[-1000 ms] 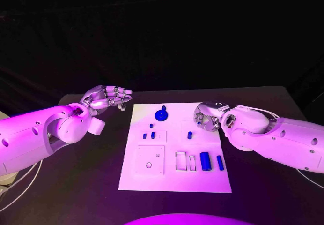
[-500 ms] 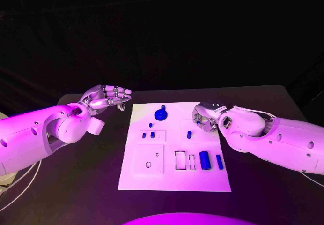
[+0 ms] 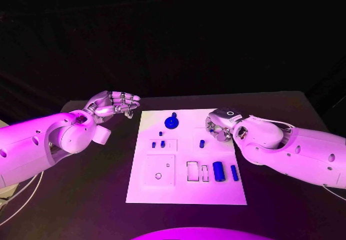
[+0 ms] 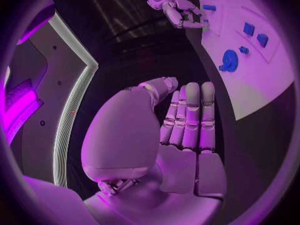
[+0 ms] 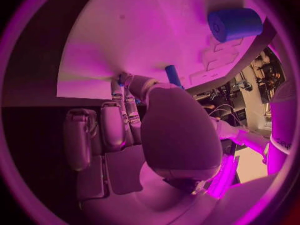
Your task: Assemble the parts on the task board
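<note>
The white task board [image 3: 186, 192] lies mid-table. On it are a round blue part [image 3: 171, 121], several small blue pegs such as one [image 3: 202, 144], a blue cylinder [image 3: 218, 171] and a blue bar [image 3: 235, 172]. My right hand [image 3: 220, 125] is low over the board's far right part. In the right wrist view its thumb and fingertips [image 5: 120, 85] press together on a small blue part [image 5: 120, 77] against the board [image 5: 156, 30], near a peg [image 5: 172, 75] and the cylinder [image 5: 234, 23]. My left hand [image 3: 114, 105] hovers off the board's far left corner, fingers nearly straight, holding nothing.
Black table [image 3: 86, 200] surrounds the board. White recesses [image 3: 193, 171] and a square plate [image 3: 160, 170] mark the board's near half. The left wrist view shows the left hand [image 4: 181, 130], the board [image 4: 262, 60], the round part [image 4: 229, 61] and the right hand [image 4: 178, 7].
My right hand has kept still over the board. The left hand has stayed put.
</note>
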Available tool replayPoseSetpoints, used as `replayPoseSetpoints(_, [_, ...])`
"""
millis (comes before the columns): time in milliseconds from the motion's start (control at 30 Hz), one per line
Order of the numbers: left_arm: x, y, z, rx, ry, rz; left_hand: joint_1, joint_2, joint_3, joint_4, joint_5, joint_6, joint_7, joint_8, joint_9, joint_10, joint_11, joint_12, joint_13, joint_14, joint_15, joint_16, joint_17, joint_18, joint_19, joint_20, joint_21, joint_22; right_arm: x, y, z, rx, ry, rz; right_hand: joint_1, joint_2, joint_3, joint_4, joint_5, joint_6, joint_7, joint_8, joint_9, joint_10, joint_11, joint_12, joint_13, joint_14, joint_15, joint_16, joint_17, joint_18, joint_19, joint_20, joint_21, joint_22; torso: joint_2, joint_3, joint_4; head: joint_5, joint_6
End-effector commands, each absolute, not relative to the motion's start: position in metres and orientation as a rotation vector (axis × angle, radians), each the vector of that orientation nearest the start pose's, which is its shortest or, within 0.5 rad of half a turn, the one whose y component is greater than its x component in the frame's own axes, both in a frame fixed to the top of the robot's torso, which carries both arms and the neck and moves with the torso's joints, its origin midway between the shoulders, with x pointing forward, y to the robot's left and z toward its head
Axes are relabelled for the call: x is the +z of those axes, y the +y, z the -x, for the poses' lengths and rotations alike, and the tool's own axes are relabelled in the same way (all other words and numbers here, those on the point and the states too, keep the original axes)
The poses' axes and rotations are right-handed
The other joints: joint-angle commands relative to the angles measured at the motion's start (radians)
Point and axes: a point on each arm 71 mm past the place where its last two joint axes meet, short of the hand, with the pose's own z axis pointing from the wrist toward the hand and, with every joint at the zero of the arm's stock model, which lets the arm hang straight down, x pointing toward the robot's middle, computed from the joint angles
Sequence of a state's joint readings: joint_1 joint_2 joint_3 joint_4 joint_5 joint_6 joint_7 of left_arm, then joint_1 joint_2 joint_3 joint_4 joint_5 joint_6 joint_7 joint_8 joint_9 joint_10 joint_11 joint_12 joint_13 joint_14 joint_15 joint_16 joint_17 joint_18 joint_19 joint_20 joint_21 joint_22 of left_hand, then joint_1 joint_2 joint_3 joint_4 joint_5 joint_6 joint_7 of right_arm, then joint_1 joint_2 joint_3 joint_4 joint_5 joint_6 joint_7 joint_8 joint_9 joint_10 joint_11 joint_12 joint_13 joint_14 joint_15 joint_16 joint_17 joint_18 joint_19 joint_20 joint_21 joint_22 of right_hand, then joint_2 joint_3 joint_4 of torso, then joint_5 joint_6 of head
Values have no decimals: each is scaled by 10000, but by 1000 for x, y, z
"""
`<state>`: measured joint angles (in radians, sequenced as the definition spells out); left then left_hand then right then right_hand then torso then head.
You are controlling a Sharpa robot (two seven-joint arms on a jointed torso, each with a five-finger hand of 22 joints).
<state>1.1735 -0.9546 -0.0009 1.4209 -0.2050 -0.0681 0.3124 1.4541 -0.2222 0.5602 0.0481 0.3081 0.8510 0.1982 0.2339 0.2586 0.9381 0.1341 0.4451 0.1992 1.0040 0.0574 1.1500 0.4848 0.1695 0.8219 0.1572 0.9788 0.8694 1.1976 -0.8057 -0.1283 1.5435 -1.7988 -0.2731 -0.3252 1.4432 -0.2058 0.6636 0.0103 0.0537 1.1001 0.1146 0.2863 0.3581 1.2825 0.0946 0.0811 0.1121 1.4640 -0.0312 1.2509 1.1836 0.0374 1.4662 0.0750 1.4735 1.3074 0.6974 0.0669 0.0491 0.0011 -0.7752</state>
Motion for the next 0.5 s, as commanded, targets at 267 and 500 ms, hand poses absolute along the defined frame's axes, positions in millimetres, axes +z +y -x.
replayPoseSetpoints(267, [-183, 284, -497, -14799, 15638, 9403, 22, 59, -1, -45, 40, -72, 79, -47, -27, -79, 38, 65, -17, 59, 38, -35, -27, 138, 6, -12, 47, 26, -210, -183, -466, 4269, 16476, 3278, -69, 52, 8, -82, 54, 104, -4, 37, 10, 580, -529, 58, 73, 420, -46, 21, -47, -172, 686, -69, 23, 2255, 1, -4, 0, -11, 19])
replayPoseSetpoints(500, [-183, 286, -498, -14755, 15612, 9425, 22, 59, -1, -45, 40, -72, 79, -47, -27, -79, 38, 65, -17, 59, 38, -35, -27, 138, 6, -12, 47, 26, -201, -186, -467, 4603, 16345, 2960, -85, 50, 12, -88, 53, 106, -3, 35, 11, 578, -527, 51, 75, 419, -46, 23, -49, -170, 682, -69, 13, 2252, 3, -8, 0, -11, 29])
